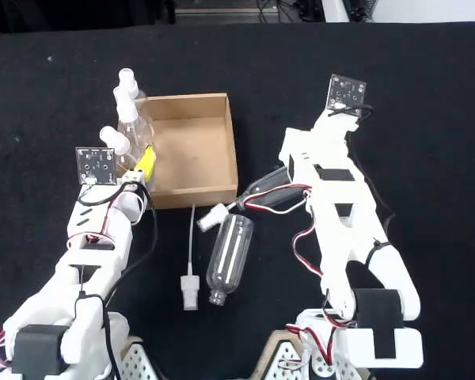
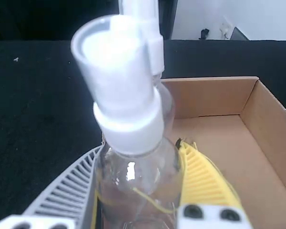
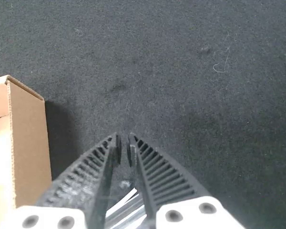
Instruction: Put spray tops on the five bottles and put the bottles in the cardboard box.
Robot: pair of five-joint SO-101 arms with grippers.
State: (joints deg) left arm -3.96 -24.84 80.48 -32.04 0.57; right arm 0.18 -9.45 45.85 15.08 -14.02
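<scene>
My left gripper (image 1: 138,162) is shut on an upright clear bottle (image 2: 133,176) that carries a white spray top (image 2: 124,86); its grey and yellow fingers clasp the body beside the left wall of the cardboard box (image 1: 194,194). In the high view this top (image 1: 115,141) stands just outside that wall. An uncapped clear bottle (image 1: 229,253) lies on the mat in front of the box. One spray top (image 1: 214,215) lies by its upper end, and another with a long tube (image 1: 190,285) lies to its left. My right gripper (image 3: 123,143) is shut, low over the mat near the box's front right corner.
Two more white spray tops (image 1: 126,89) on clear bottles rise at the box's far left corner. The box (image 2: 219,124) is open and its floor is bare but for the bottles along its left side. Black cloth covers the table; open room lies to the right and at the back.
</scene>
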